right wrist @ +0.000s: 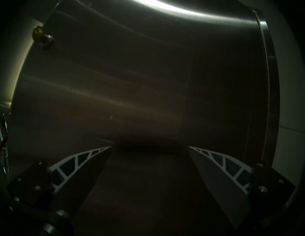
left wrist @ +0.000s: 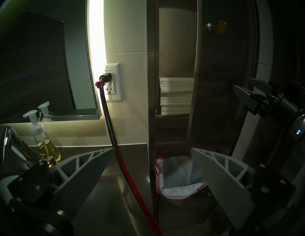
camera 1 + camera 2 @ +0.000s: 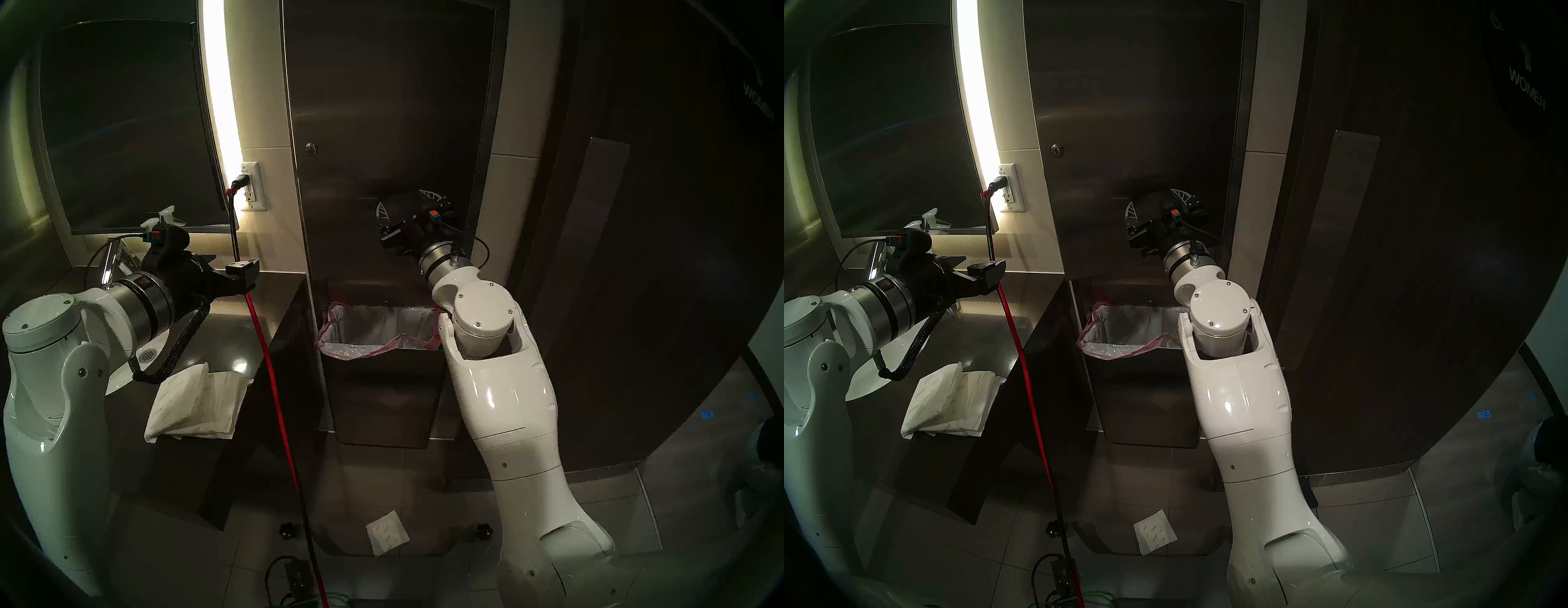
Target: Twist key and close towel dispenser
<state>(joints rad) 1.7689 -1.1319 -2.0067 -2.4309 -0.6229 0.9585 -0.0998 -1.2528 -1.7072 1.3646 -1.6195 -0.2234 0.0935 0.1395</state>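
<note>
The towel dispenser point(image 3: 382, 127) is a tall steel wall cabinet. Its long door point(image 2: 214, 98) stands ajar at its left edge, and a stack of paper towels point(image 2: 176, 95) shows through the gap. The brass key point(image 2: 221, 27) sticks out of the round lock point(image 3: 312, 148) near the door's left edge, also seen as the key point(image 1: 37, 33) in the right wrist view. My right gripper point(image 3: 409, 208) is open, low on the door's right side with its fingertips point(image 1: 105, 150) close to the steel face. My left gripper point(image 2: 152, 148) is open and empty over the counter, left of the cabinet.
A red-and-black cable point(image 3: 271, 382) hangs from the wall outlet point(image 3: 252, 187) between my left gripper and the cabinet. Folded paper towels point(image 3: 195, 403) lie on the counter point(image 3: 237, 322), with a soap bottle point(image 2: 42, 141) and a faucet point(image 2: 9, 145). The pink-edged bin liner point(image 3: 373, 335) is below; a brown door point(image 3: 657, 254) is on the right.
</note>
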